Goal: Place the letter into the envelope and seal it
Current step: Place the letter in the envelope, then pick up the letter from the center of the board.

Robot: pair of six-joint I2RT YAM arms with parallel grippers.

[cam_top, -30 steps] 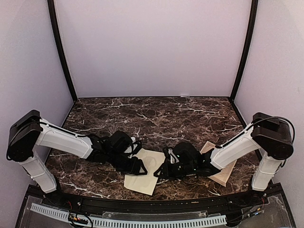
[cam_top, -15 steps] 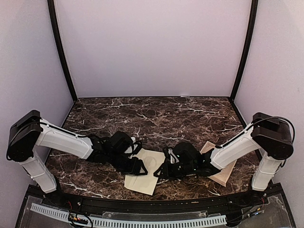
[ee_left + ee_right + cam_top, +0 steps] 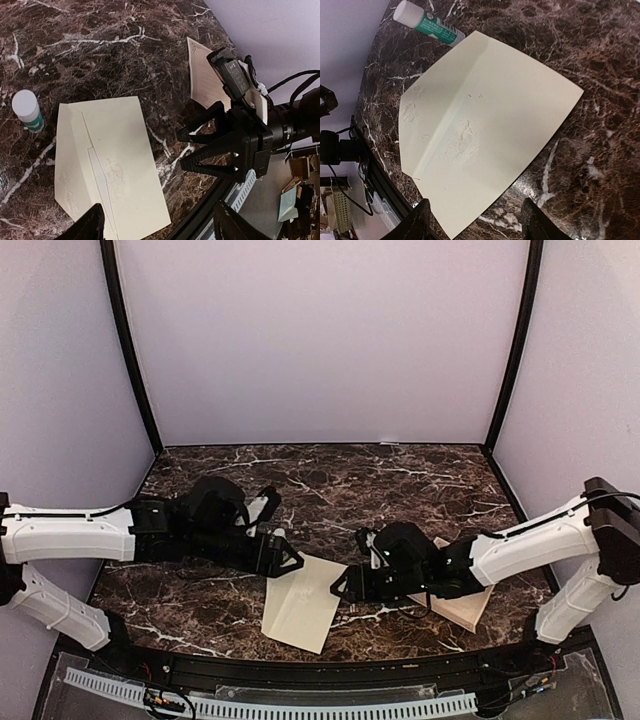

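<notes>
The cream envelope (image 3: 300, 606) lies flat near the table's front edge, with a long crease showing along it (image 3: 485, 130) and faint rough patches on its face (image 3: 112, 160). The tan letter (image 3: 468, 608) lies to its right, partly under my right arm; its pale border edge shows in the left wrist view (image 3: 202, 80). My left gripper (image 3: 286, 558) hovers over the envelope's upper left corner, open and empty. To the right of the envelope my right gripper (image 3: 342, 588) is raised off the table, also open with nothing between its fingers.
A glue stick (image 3: 427, 22) with a white cap and green label lies on the marble just beyond the envelope's far left corner (image 3: 27, 110). The table's black front rim (image 3: 320, 675) runs close below the envelope.
Both grippers have lifted off the envelope and drawn apart, the left arm swinging up and left, the right one backing to the right. Both jaws have opened wider.
</notes>
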